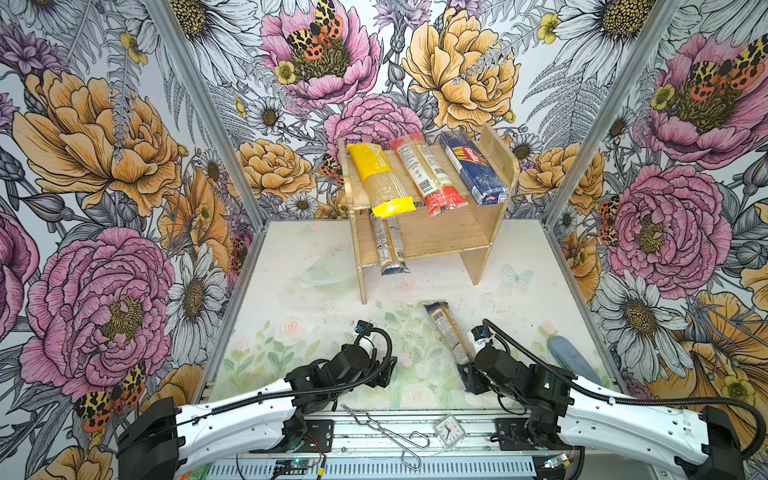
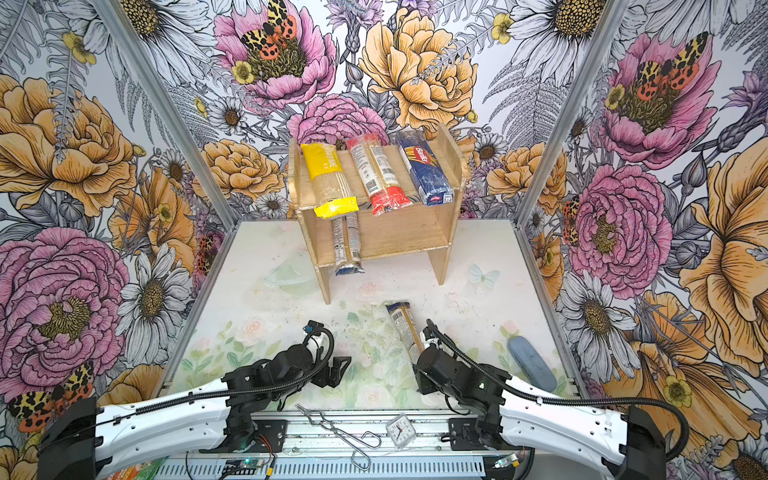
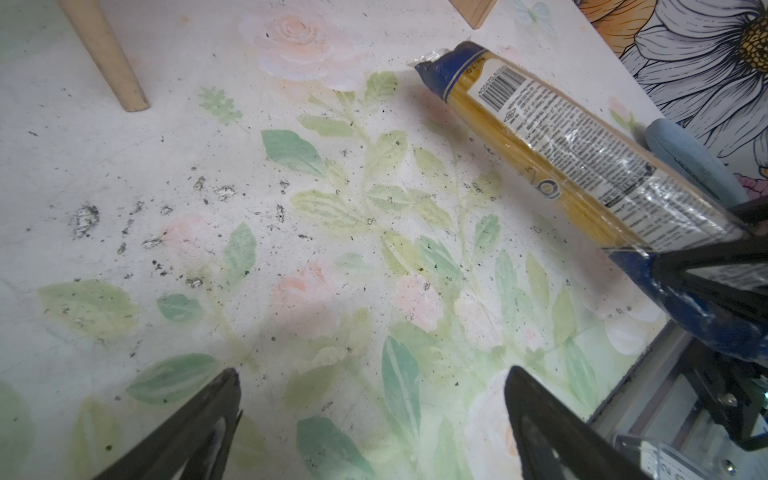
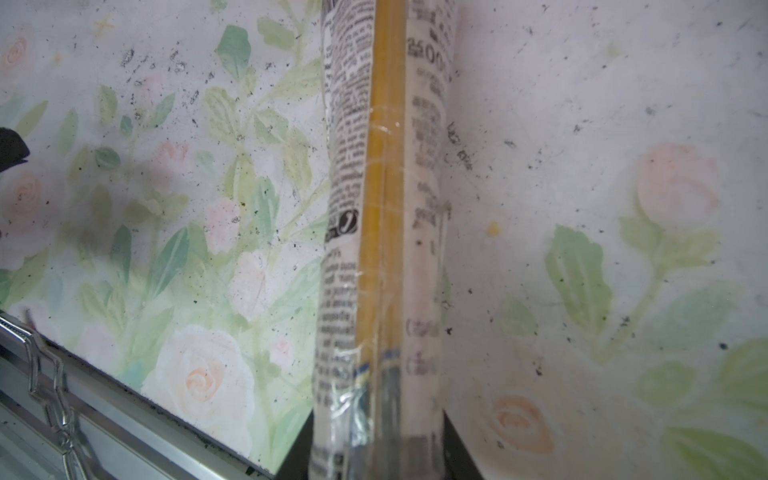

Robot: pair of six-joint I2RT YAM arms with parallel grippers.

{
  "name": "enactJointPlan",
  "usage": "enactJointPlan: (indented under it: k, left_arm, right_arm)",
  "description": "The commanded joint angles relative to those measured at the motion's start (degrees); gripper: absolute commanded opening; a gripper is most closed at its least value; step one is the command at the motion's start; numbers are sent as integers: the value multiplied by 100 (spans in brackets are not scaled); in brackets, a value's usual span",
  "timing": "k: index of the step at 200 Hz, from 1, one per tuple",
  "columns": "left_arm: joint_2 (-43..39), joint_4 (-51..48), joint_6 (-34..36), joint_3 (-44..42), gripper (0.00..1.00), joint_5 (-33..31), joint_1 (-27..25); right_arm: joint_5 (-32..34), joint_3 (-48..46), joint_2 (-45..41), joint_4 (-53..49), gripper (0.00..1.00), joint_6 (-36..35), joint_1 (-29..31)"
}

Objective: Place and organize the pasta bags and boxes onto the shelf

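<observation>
The wooden shelf stands at the back of the table. On its top tier lie the yellow-ended pack, the red-ended pack and the dark blue Barilla pack. A slim clear pack rests on the lower tier, its blue end sticking out in front. Another slim pack with blue ends points toward the shelf. My right gripper is shut on its near end. My left gripper hovers open over bare table, left of that pack.
A blue-grey oblong object lies at the right table edge, close to my right arm. Metal wire tongs and a small clock sit on the front rail. The shelf's front legs stand on the table.
</observation>
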Motion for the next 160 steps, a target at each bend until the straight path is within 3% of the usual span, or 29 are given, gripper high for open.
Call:
enactJointPlan:
  k: [1,62,160]
  left_arm:
    - [16,99,90,147,99,100,42]
    - [41,89,133,189,99,87,46]
    - [33,40,143,245,99,92,48]
  right_arm:
    - [331,458,-242,284,0,-162,-42]
    - [266,1401,-166,-575,0,-330,-41]
    - [926,2937,-186,-1303,0,-755,-64]
